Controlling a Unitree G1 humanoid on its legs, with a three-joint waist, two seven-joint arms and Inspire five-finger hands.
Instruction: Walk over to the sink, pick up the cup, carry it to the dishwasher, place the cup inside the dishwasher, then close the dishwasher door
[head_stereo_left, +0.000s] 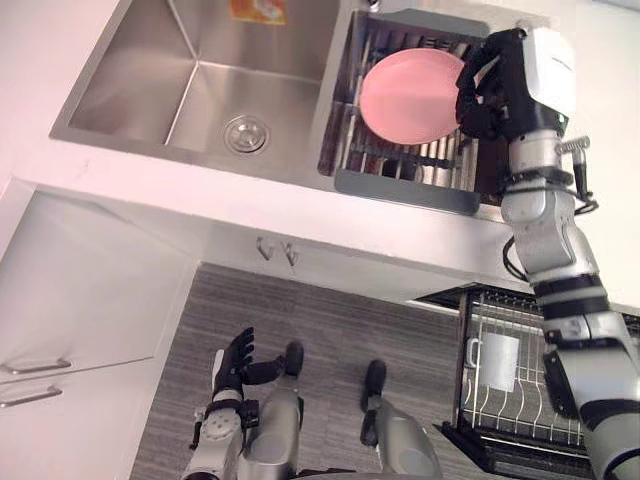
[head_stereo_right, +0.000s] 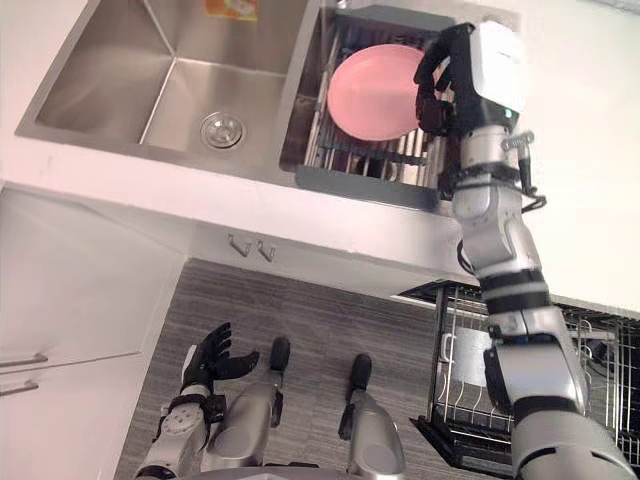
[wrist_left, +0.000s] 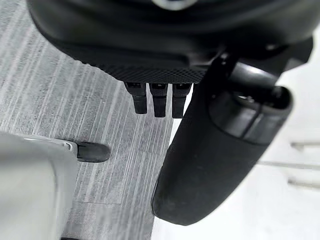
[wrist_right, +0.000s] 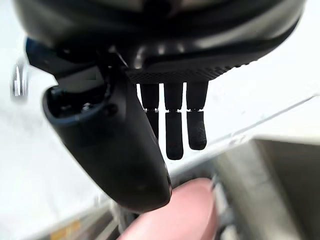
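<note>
A white cup (head_stereo_left: 497, 361) stands in the pulled-out wire rack (head_stereo_left: 520, 425) of the dishwasher at the lower right, partly behind my right arm. My right hand (head_stereo_left: 488, 88) is up over the grey drying rack (head_stereo_left: 405, 187) in the sink. Its relaxed fingers (wrist_right: 174, 135) hang next to the right edge of a pink plate (head_stereo_left: 408, 98) and hold nothing. Low at the lower left, above the floor, my left hand (head_stereo_left: 236, 362) is open, its fingers (wrist_left: 159, 102) straight and empty.
The steel sink basin (head_stereo_left: 200, 80) with its drain (head_stereo_left: 245, 133) lies left of the drying rack. White cabinet doors (head_stereo_left: 80, 300) stand at the left under the counter. Two door handles are on the cabinet under the counter. Grey wood-look floor (head_stereo_left: 330, 340) spreads below.
</note>
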